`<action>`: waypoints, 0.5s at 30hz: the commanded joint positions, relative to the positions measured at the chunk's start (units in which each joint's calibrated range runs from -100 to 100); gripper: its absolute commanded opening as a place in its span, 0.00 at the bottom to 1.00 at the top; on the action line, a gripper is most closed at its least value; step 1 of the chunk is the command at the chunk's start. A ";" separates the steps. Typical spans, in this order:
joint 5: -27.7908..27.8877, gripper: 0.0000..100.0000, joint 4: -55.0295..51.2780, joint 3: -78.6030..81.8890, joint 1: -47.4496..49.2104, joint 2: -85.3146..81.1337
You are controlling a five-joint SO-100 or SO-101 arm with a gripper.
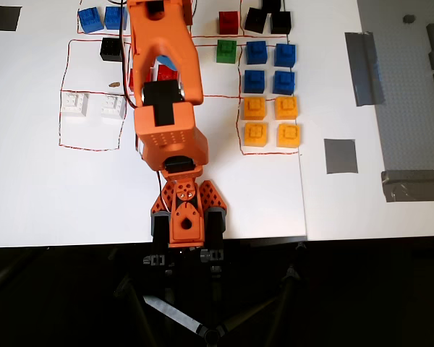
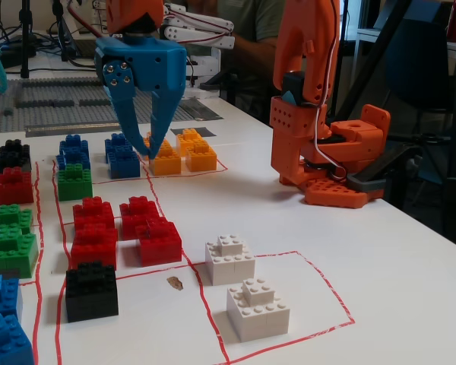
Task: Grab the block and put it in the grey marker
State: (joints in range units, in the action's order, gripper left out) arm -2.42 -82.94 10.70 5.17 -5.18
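green is the colour that matters: the block [image 1: 226,50] sits on the white desk [image 1: 72,188] in the overhead view, just left of the four blue bricks [image 1: 270,66], up and to the left of the four orange-yellow bricks [image 1: 271,121], with a red brick [image 1: 228,22] just above it. in the fixed view the blue fingers [image 2: 168,122] hang shut together, holding nothing, their tips low over the orange-yellow bricks [image 2: 182,157]. the block [image 2: 74,182] lies to the left of the fingers and nearer the camera, past the blue bricks [image 2: 123,157]. it is square, so no long axis counts. the orange arm [image 1: 163,87] reaches out from its base across the red bricks. the grey marker [image 1: 340,155] lies right of the orange-yellow bricks, bare.
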 commanded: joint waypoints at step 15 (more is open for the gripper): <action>0.00 0.00 -0.09 -4.39 0.57 -3.80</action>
State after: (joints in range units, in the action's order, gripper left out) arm -2.42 -82.94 10.70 5.17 -5.18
